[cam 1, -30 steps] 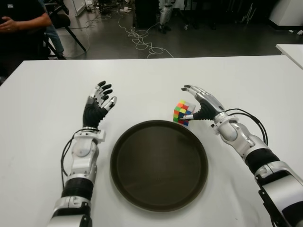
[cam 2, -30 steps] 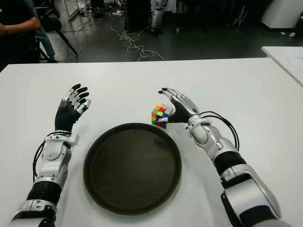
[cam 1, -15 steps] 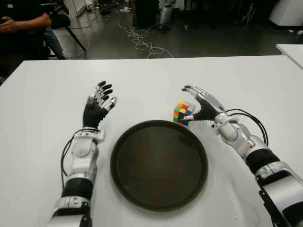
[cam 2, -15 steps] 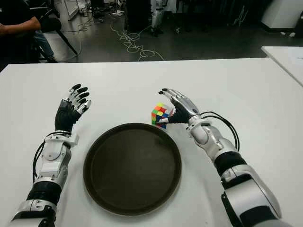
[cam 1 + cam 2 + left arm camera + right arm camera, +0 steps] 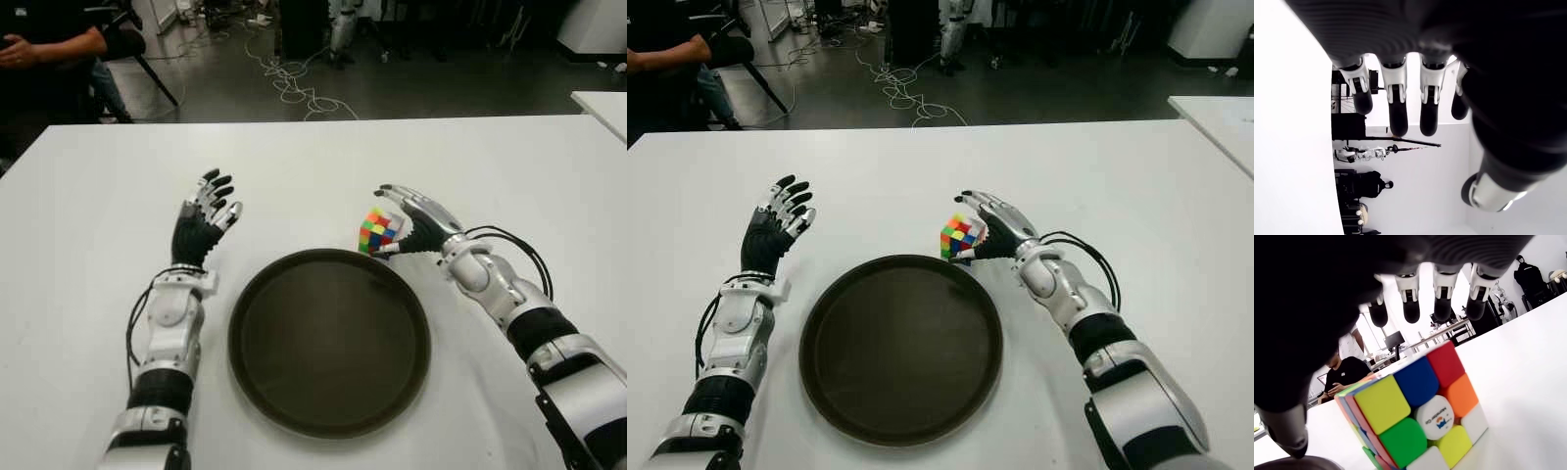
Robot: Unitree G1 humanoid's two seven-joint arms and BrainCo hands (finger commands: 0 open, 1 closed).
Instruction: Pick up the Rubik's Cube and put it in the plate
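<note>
The Rubik's Cube (image 5: 377,231) stands on the white table (image 5: 313,162), just beyond the far right rim of the round dark plate (image 5: 328,343). My right hand (image 5: 400,221) is cupped around the cube from the right, its fingers arched over the top and its thumb low at the near side. The right wrist view shows the cube (image 5: 1415,416) close before the palm, with the fingertips (image 5: 1442,308) above and clear of it; the hand is open. My left hand (image 5: 204,217) is left of the plate, fingers spread and holding nothing.
A seated person (image 5: 49,44) is beyond the table's far left corner. Cables (image 5: 294,83) lie on the floor behind the table. A second white table (image 5: 602,103) shows at the right edge.
My right hand's fingers have curled further down over the cube, and the cube has stayed where it was. The left hand has not moved.
</note>
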